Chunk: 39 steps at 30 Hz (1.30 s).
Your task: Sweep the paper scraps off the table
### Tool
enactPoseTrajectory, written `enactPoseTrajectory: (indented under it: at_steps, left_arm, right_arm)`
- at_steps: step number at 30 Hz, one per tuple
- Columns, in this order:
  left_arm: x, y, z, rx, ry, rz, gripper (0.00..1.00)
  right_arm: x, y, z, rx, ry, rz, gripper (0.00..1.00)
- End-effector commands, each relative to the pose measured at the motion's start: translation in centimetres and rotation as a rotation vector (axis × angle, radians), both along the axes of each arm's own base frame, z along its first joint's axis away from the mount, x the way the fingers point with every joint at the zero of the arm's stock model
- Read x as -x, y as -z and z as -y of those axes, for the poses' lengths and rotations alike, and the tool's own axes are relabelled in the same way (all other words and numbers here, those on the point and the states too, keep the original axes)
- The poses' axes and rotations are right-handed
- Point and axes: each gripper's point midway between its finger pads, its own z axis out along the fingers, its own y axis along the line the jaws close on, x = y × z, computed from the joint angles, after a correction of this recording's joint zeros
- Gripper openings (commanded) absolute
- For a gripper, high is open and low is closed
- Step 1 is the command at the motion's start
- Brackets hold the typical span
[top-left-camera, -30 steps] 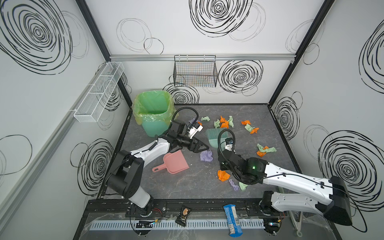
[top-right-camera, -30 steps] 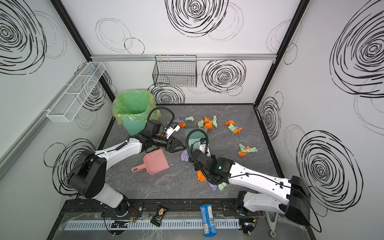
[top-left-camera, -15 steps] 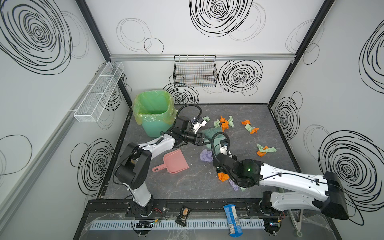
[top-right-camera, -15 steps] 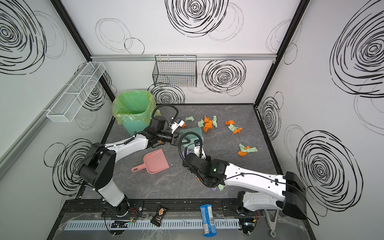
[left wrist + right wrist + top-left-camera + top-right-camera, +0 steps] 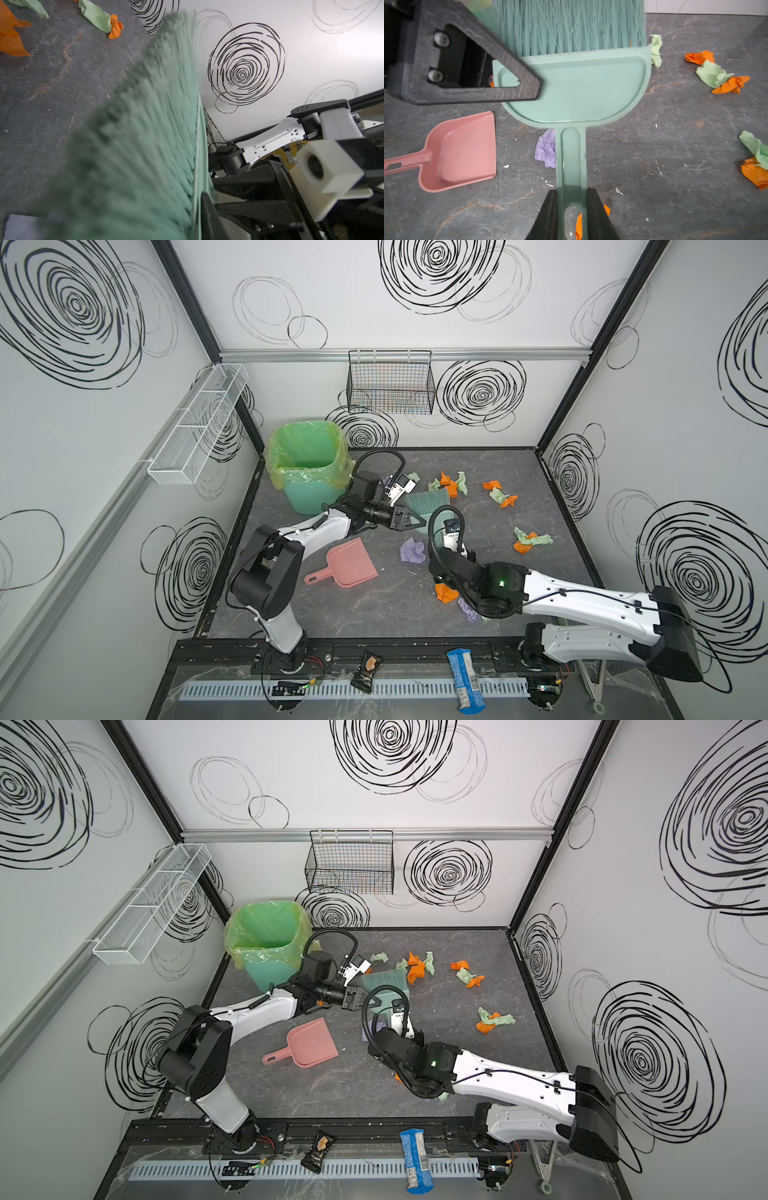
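My right hand [image 5: 571,190] grips the stiff brush [image 5: 575,87] by its handle; my left hand [image 5: 409,519] is clenched on its head. The paper scraps [image 5: 446,481] lie scattered over the surface [image 5: 374,614]; they look featherlight, better swept than pinched.

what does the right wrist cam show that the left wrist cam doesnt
Only the right wrist view: the pink dustpan, and the right gripper shut on the handle of the green brush, whose flat head is in full view. Only the left wrist view: the right arm, its wrist camera and the black swirls on the wall. Both: the brush's bristles, the table, and orange and pale green paper scraps.
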Motion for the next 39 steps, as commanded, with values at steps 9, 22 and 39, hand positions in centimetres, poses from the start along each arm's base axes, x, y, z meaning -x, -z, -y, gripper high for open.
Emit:
enactPoseTrajectory:
  at_steps: [9,22,39]
  left_arm:
    - [-0.7,-2.1,-1.0,0.061,0.005,0.044,0.00]
    - [0.3,-9.9,-4.4,0.377,0.005,0.049,0.00]
    - [-1.4,-8.8,-5.5,0.402,-0.054,-0.018,0.00]
  right_arm:
    - [-0.8,-2.5,-0.2,-0.209,0.012,0.131,0.41]
    - [2.3,-9.4,4.3,-0.974,-0.263,0.428,0.69]
    - [0.4,-11.4,1.4,-1.140,-0.329,0.420,0.62]
